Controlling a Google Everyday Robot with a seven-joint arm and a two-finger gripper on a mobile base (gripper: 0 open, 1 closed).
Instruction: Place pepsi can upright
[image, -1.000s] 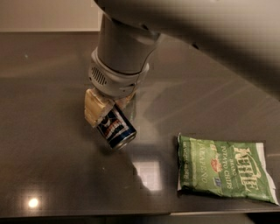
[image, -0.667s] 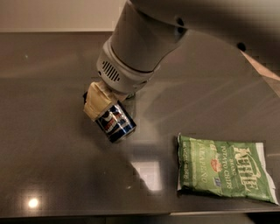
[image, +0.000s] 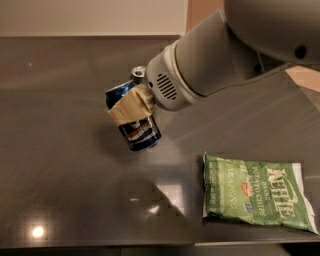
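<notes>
One pincer (image: 131, 111) clamps the one pepsi can (image: 140, 134), tilted, while one green chip bag (image: 257, 192) lies on the table (image: 60, 165).

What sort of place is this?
Likely a kitchen or break-room counter: glossy dark grey countertop, green potato chip bag, and the gripper at centre-left holding a dark blue aluminium pepsi can.

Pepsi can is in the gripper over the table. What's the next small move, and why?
Probably rotate the gripper slightly so the pepsi can stands straight, then lower it. The can is clamped around its upper half and leans, top toward upper left; the chip bag lies apart on the right.
</notes>
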